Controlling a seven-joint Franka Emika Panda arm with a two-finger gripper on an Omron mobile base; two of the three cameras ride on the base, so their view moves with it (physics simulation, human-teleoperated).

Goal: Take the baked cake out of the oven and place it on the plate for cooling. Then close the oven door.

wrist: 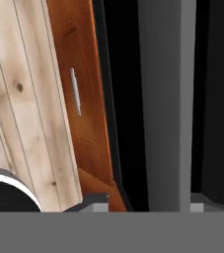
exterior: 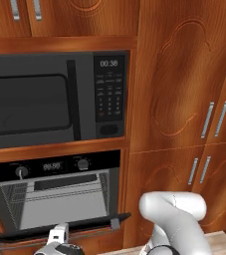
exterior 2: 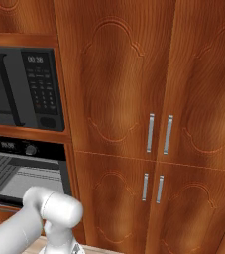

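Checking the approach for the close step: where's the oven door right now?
The oven door hangs open at the lower left of the left base view, swung down below the oven cavity, under the microwave, with the end effector at its front edge.

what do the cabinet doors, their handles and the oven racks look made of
Cabinet doors: reddish-brown wood with a satin sheen, going by the grain and carved panel outlines. Cabinet handles: brushed metal, probably steel, silver-grey with soft highlights. Oven racks inside the oven: thin pale wire, likely chromed or plain steel.
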